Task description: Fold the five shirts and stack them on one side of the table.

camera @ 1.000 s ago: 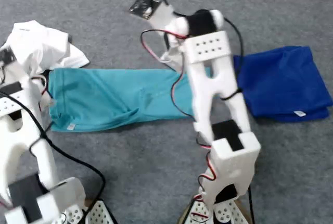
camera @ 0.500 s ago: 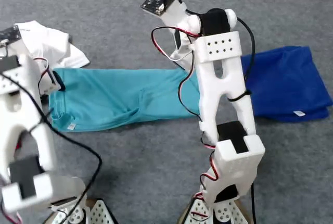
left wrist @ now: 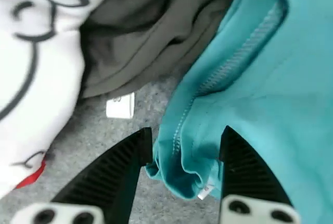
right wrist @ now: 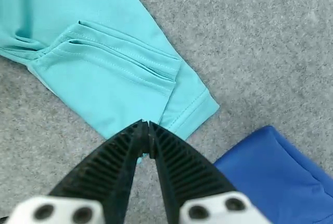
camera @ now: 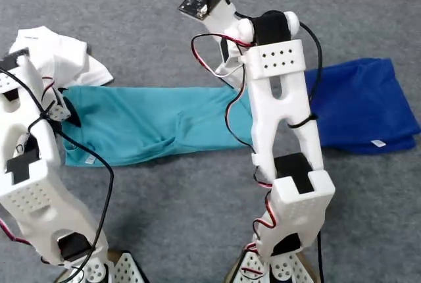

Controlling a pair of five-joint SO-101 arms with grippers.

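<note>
The teal shirt lies stretched in a long band across the middle of the grey tabletop. One end sits by the crumpled white shirt on the left, and the other runs under the right arm towards the blue shirt. That blue one lies folded flat at the right side of the tabletop, with a small white tag showing at its near edge.

Over to the left hand: it is about half open, and a bunched corner of the teal shirt's hem sits right between the two black ribbed fingers. They stand either side of the cloth, not closed on it. Just beside that corner lies a dark grey garment, tucked partly under the white shirt with its black line print. A little white label rests on the tabletop close by.

Now the right hand: its jaws are pressed together, tip to tip, poised at the hem of a teal sleeve. No cloth is pinched there. The sleeve lies flat on the tabletop with a couple of pleats across it. A corner of the blue shirt sits near the sleeve but apart from it, with bare grey between them.

From the high view, the right arm stands tall over the teal shirt's right end, and the left arm bends over its left end.
</note>
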